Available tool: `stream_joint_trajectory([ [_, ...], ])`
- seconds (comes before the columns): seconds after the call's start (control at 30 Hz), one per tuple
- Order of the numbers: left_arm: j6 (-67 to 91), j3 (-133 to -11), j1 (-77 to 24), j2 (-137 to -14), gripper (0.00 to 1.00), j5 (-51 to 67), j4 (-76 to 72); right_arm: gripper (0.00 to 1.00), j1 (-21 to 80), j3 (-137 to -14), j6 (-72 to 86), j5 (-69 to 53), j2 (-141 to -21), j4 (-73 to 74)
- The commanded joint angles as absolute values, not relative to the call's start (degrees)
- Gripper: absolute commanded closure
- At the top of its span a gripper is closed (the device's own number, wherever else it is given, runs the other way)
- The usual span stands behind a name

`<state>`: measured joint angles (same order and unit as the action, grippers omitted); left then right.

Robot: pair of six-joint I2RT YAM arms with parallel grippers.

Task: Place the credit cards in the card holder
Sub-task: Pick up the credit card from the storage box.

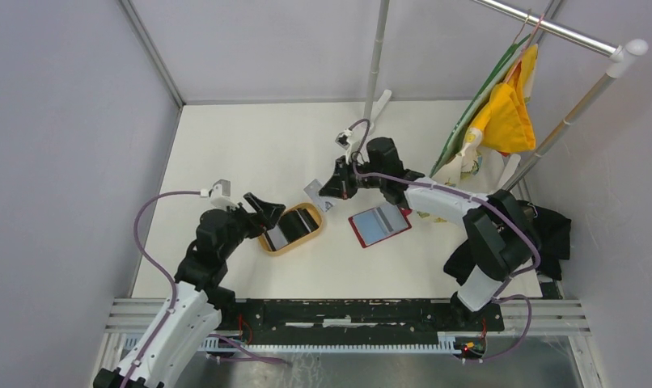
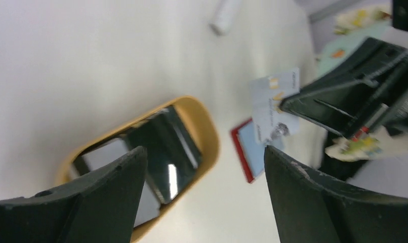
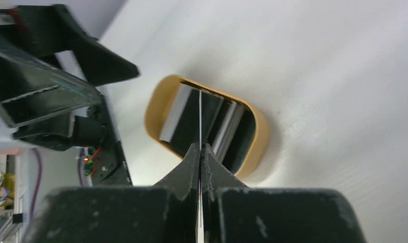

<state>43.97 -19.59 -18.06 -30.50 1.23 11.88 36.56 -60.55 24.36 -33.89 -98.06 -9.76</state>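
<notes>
The right gripper point(image 3: 200, 150) had its two black fingers pressed together on a thin, pale grey-white plastic card point(image 2: 273, 109). It pinched the card by one edge. In its own wrist view the card was only a fine white line running straight out from the fingertips.

From the left wrist view the card's face showed small gold marks, a line of print along one side and a round grey emblem near the pinched corner, all too blurred to read.

Beyond the tips of those closed jaws lay the oval tan wooden tray point(image 3: 159, 104), smooth and round-rimmed. It held glossy black cards point(image 2: 164, 147) and paler ones stacked at a slant. No lettering could be made out on them.

The left gripper point(image 1: 266, 210) had its matte, scuffed black jaws spread wide, clamping nothing. In its wrist view the tray and its cards lay in the gap between the two fingers.

The small red squarish leather-like card holder point(image 1: 379, 226) lay open and flat on the matte white table point(image 1: 250, 145), its grey-blue pocket panels facing up. It was to the side of the right jaws away from the tray, near them but apart. From the left jaws it showed just past the right-hand finger, partly behind the held card.
</notes>
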Motion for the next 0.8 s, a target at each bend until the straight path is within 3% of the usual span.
stream_joint_trajectory([
  [0.0, 43.43, -16.07, -17.90, -30.51, 0.09, 20.36, -12.71, 1.00, 32.64, -53.61, 28.57, -54.69, -91.65, -31.61],
  [0.2, 45.25, -12.23, -20.31, -34.50, 0.10, 28.66, -36.62, 1.00, 30.35, -45.27, 29.95, -66.51, -85.04, -43.23],
  [0.5, 27.59, -8.10, -42.36, -39.37, 0.12, 17.78, -54.83, 1.00, 29.58, -42.20, 33.25, -72.06, -79.80, -51.13],
  [0.67, 28.04, -9.71, -45.04, -47.49, 0.18, 16.76, -62.11, 1.00, 29.60, -41.22, 36.48, -72.93, -79.64, -55.81],
  [0.77, 29.71, -11.92, -45.10, -51.96, 0.30, 18.12, -65.11, 1.00, 29.55, -41.13, 36.35, -73.17, -79.54, -55.81],
])
